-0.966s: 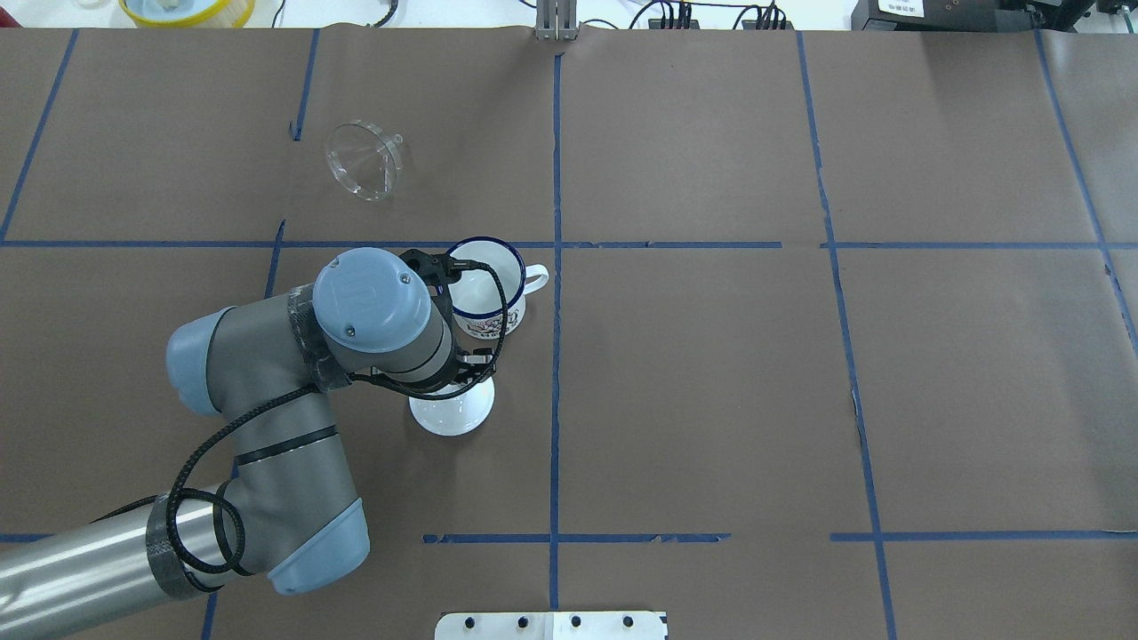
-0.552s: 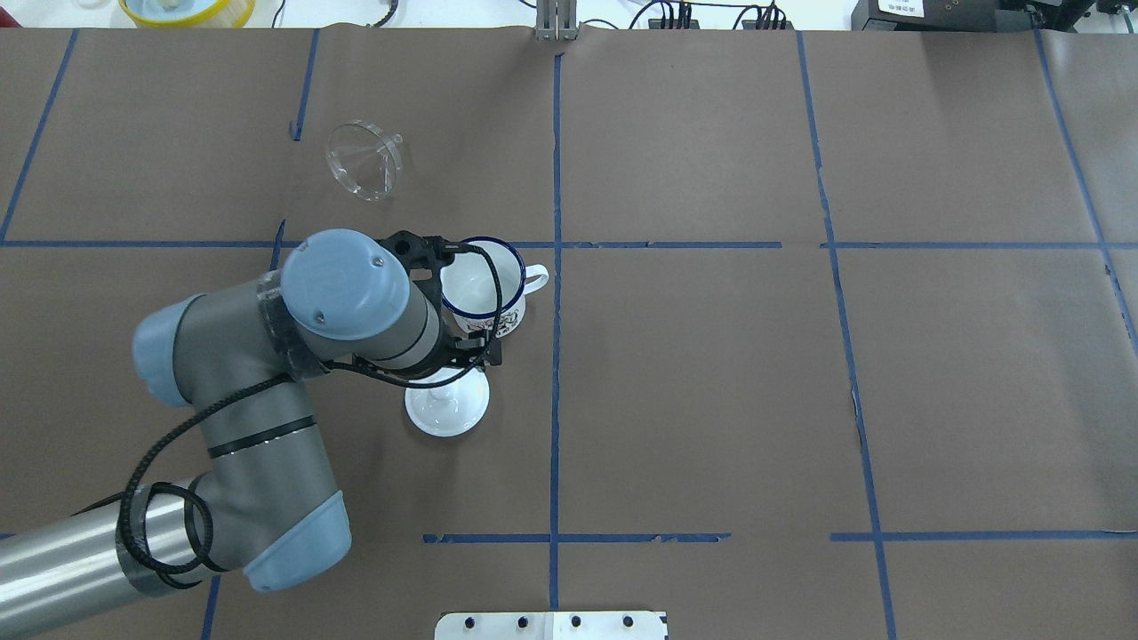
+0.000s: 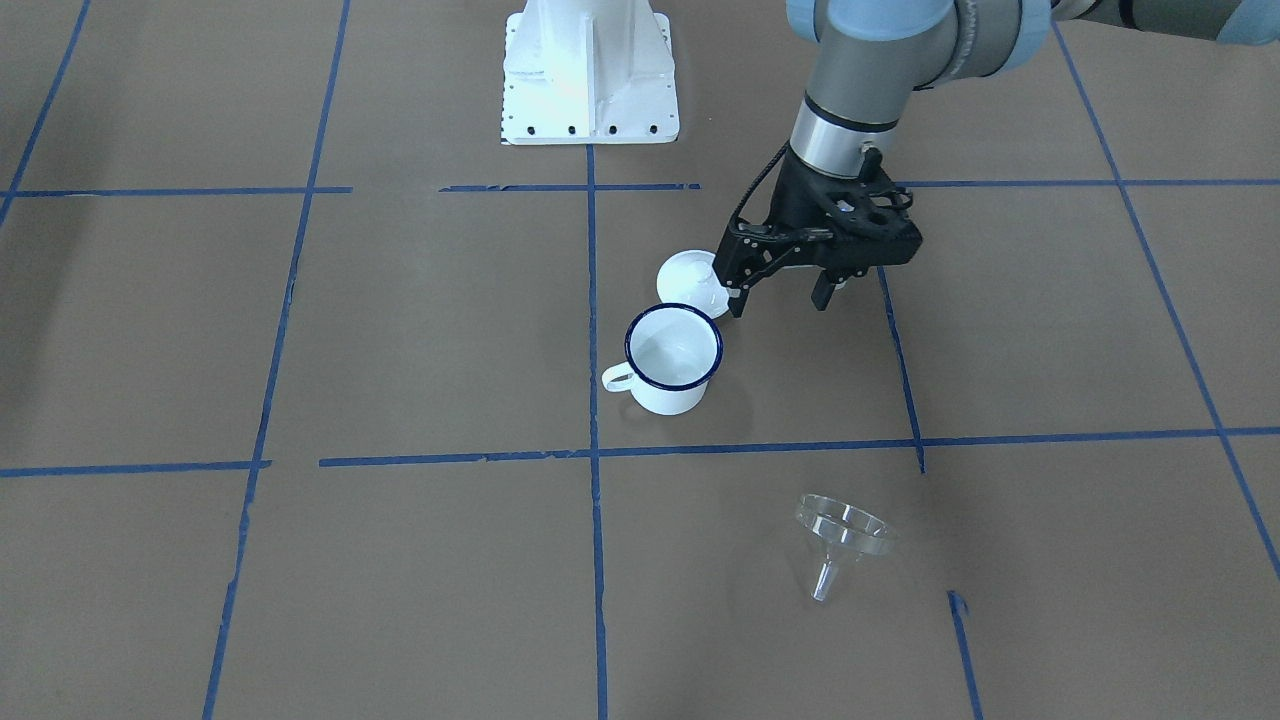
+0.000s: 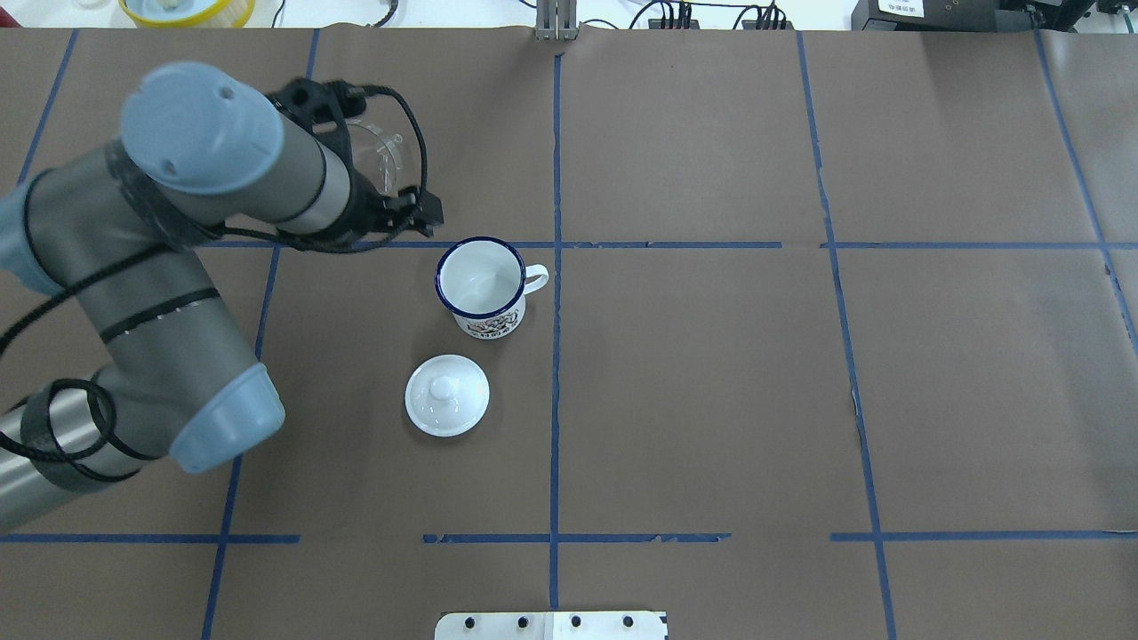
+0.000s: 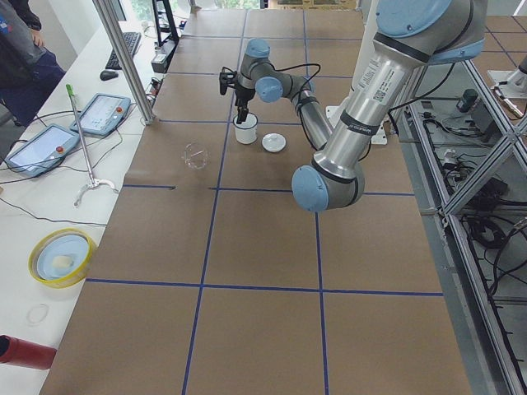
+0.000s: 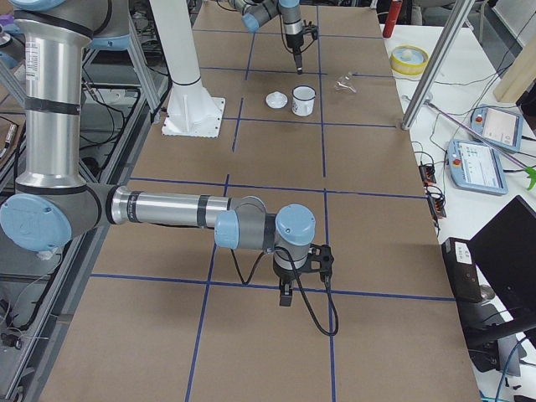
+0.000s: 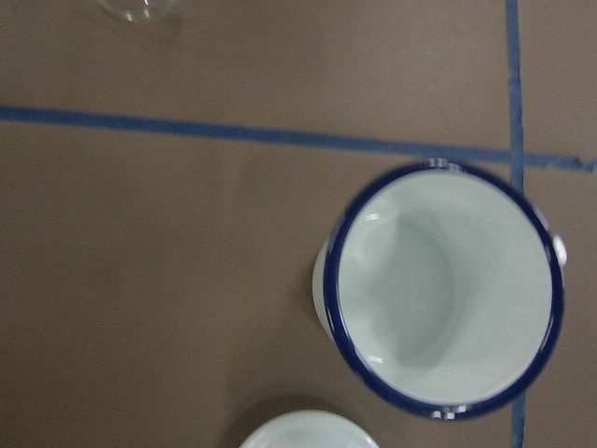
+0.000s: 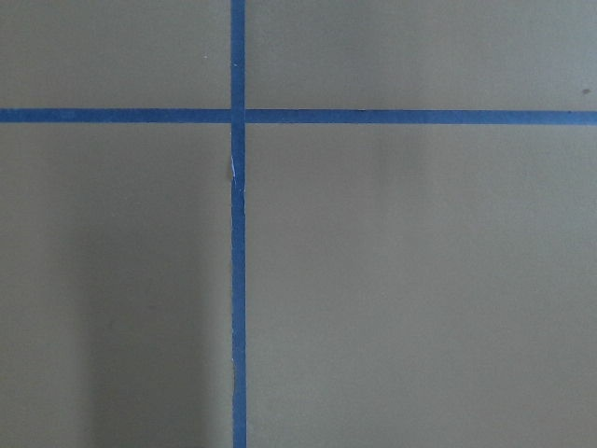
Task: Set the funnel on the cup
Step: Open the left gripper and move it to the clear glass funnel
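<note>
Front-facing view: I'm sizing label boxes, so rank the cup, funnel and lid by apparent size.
1. cup and funnel: about alike, funnel nearer the camera.
2. lid: smallest, partly behind the left gripper.

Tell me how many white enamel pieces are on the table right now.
2. The cup stands upright and uncovered, handle toward the robot's right. The lid lies flat beside it, on the robot's side, not touching. None seems hidden.

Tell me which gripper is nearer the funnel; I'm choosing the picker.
Left. The left gripper hangs close by the funnel; the right gripper is far off, down the table.
</note>
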Robot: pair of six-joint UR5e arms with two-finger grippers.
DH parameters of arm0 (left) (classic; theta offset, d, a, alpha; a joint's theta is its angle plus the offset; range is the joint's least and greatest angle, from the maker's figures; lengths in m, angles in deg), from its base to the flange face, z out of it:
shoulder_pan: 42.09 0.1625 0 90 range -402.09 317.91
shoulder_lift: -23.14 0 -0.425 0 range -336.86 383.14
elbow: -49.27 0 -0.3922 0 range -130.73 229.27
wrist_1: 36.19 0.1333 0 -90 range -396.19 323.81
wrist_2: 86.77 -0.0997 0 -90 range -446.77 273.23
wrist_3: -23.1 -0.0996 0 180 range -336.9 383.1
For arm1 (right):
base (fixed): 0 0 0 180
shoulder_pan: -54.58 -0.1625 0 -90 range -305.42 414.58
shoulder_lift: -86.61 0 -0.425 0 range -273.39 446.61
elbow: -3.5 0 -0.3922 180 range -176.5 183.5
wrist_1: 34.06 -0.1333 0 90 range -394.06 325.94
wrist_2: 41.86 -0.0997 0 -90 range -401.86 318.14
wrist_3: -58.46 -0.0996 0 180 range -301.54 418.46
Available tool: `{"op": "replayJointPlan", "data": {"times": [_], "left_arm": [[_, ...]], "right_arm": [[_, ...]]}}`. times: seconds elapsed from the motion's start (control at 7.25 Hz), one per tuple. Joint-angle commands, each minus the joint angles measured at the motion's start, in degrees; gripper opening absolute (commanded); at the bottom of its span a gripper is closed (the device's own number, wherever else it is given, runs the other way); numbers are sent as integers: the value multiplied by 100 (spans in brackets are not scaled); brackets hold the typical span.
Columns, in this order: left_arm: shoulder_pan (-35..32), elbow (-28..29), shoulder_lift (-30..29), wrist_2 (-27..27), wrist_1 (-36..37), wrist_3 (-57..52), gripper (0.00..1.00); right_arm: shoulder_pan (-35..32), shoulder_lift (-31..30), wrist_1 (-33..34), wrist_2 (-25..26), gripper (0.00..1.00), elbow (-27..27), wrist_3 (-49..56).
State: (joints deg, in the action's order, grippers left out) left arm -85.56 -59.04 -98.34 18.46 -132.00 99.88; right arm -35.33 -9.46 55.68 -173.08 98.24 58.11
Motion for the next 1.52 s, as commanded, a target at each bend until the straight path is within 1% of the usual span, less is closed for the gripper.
{"op": "replayJointPlan", "data": {"times": [0.0,0.14,0.28,0.41,0.55,0.69,0.83,1.1,1.24,1.38], "left_arm": [[-450,458,273,-46,-1711,1726,100],[-477,896,370,-446,-2574,2588,100],[-460,1457,380,-737,-3235,3232,100],[-451,1993,389,-818,-3781,3778,99],[-417,2434,380,-1133,-4221,4305,96],[-407,2786,371,-1231,-4574,4624,91],[-390,2972,336,-1241,-4638,4819,89],[-329,3062,292,-1241,-4639,5231,82],[-328,3228,83,-1250,-4639,5451,79],[-328,3325,-6,-1250,-4639,5549,78]], "right_arm": [[0,0,0,0,100,0,0],[0,0,0,0,100,0,0],[0,0,0,0,100,0,0],[0,0,0,0,100,0,0],[0,0,0,0,100,0,0],[0,0,0,0,100,0,0],[0,0,0,0,100,0,0],[0,0,0,0,100,0,0],[0,0,0,0,100,0,0],[0,0,0,0,100,0,0]]}}
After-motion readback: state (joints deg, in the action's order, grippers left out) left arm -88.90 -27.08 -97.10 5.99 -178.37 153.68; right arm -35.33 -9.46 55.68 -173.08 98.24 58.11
